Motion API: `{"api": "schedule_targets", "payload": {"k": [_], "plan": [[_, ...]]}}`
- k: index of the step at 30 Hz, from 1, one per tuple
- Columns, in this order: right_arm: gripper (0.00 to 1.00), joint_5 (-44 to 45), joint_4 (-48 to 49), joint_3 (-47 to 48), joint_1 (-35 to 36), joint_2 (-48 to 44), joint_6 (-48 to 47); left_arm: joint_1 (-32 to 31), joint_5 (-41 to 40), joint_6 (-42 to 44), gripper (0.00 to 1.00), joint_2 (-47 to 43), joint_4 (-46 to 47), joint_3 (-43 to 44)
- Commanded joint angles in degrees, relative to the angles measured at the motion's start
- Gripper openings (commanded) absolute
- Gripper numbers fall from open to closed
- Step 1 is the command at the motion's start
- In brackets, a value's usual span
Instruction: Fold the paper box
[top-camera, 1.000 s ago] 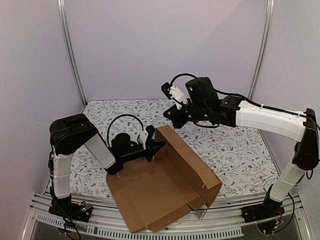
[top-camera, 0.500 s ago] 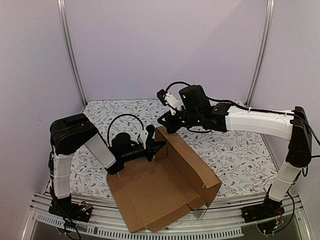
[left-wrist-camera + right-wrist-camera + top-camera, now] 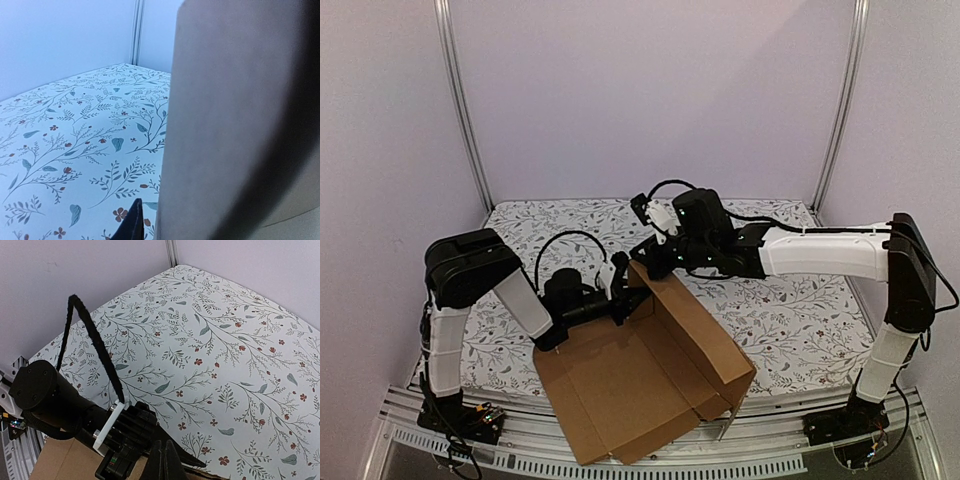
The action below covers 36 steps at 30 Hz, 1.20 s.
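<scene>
The paper box [image 3: 620,385] is brown cardboard that lies open at the table's near edge. Its long side wall [image 3: 695,325] stands raised. My left gripper [image 3: 630,297] is slightly open at the far corner of that wall. In the left wrist view the cardboard [image 3: 235,125] fills the right side, one dark fingertip [image 3: 132,222] shows beside it and the other finger is hidden behind it. My right gripper [image 3: 646,254] is shut and empty, just above the wall's top corner. In the right wrist view its fingers [image 3: 159,460] are pressed together over the left gripper [image 3: 130,435] and the cardboard's edge [image 3: 60,462].
The table [image 3: 790,300] has a floral cloth. Purple walls with metal posts [image 3: 460,110] enclose the back and sides. The left arm's black cable [image 3: 92,340] arcs up near my right gripper. The box's near flaps overhang the metal frame [image 3: 500,440] at the front.
My right arm has swung left and down, from above the table's middle to the wall's top corner. My left gripper has begun to open, and the wall has shifted slightly.
</scene>
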Motion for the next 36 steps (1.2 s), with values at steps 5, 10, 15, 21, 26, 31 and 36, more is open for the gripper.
{"api": "schedule_targets", "payload": {"k": [5,10,15,21,26,31,36], "plan": [[0.00,2.6,-5.1,-2.4,0.8,2.7,0.7,0.4,-0.8,-1.0,0.27,0.5,10.0,-1.8],[0.00,3.3,-5.9,-2.4,1.1,3.0,0.7,0.4,-0.8,-1.0,0.28,-0.3,10.0,-2.4],[0.00,3.5,-6.1,-2.4,1.4,2.8,0.6,0.3,-0.9,-0.6,0.28,-1.2,10.0,-2.5],[0.00,3.1,-6.3,-2.3,1.5,2.8,0.5,0.3,-0.8,-0.1,0.05,-1.8,10.0,-2.0],[0.00,3.4,-6.3,-2.7,1.5,2.3,0.8,0.0,-0.7,0.9,0.00,-2.1,10.0,-1.5],[0.06,3.9,-6.3,-3.2,1.5,0.2,1.1,-0.7,-2.5,2.6,0.00,-3.0,10.0,-2.2],[0.19,4.4,-7.4,-3.5,1.5,-3.8,1.2,-1.6,-7.4,4.6,0.00,-4.4,10.0,-4.2]]}}
